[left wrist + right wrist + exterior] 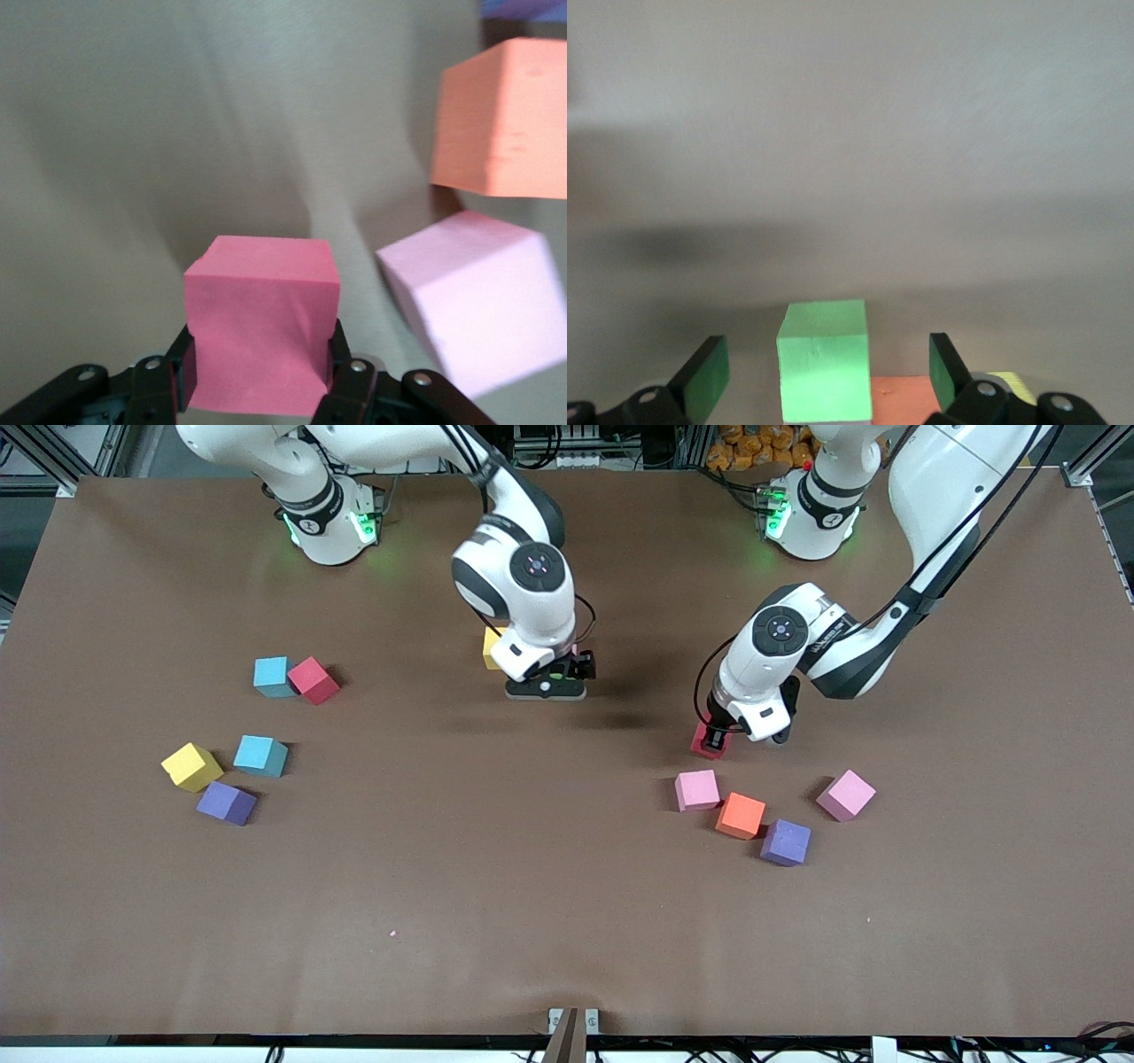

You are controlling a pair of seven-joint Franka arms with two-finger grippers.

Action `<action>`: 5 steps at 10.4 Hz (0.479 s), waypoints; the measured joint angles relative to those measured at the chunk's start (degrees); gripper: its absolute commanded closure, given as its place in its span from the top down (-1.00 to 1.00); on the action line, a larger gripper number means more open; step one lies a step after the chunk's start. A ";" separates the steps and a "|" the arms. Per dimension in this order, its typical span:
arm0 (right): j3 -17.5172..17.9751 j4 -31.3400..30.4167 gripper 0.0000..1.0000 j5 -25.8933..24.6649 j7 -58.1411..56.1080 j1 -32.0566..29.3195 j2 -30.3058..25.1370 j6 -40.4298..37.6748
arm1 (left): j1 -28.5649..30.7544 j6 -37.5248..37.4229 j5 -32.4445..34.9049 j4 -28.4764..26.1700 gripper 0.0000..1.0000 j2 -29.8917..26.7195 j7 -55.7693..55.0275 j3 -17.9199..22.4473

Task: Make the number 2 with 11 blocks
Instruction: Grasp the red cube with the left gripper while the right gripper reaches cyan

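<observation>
My left gripper (711, 737) is shut on a red block (262, 310) low at the table, its fingers (348, 372) pressing two opposite sides. Close by lie a pink block (478, 301), an orange block (505, 115) and a purple one (785, 842). At mid-table my right gripper (824, 372) moves open above a green block (824, 359), fingers apart from it. The green block touches a pink block, with an orange and a yellow block (490, 646) beside; of the number 2 only this short row shows, mostly hidden in the front view by the right hand.
Toward the right arm's end lie a light blue block (272, 676) touching a red one (313, 679), and, nearer the front camera, yellow (190, 766), light blue (260, 755) and purple (226, 802) blocks. Another pink block (846, 794) sits toward the left arm's end.
</observation>
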 measured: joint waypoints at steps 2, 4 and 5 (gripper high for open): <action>-0.01 -0.91 1.00 0.00 -4.08 -5.01 -6.31 -4.09 | -3.63 -1.36 0.00 2.73 -0.67 0.01 0.09 -0.28; -0.10 -4.67 1.00 -0.11 -12.00 -10.15 -12.67 -9.71 | -8.87 -1.71 0.00 4.96 -0.66 0.14 1.90 -0.46; -0.09 -8.05 1.00 -0.21 -18.38 -13.64 -15.84 -9.94 | -11.24 -1.83 0.00 6.28 -0.65 0.52 4.02 -0.49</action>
